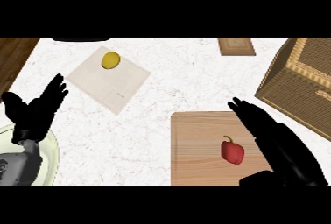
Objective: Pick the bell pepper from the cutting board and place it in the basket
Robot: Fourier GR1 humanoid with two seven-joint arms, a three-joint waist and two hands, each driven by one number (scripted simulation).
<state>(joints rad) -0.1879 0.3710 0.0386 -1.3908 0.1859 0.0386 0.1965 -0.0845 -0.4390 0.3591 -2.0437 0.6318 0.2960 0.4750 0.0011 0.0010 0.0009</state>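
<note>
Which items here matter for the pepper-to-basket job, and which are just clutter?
Job: red bell pepper, wooden cutting board, wicker basket, right hand beside the pepper.
Lying about: lemon on a pale mat, small wooden block, pale plate, left hand resting at left.

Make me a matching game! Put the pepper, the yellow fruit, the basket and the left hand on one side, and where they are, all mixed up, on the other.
Things:
1. bell pepper
2. yellow fruit
3. basket
4. left hand

Places:
A. at the view's right edge
B. on the wooden cutting board
C. at the view's left, open, fingers up
D. on the pale mat

Pairs: 1-B, 2-D, 3-A, 4-C.
</note>
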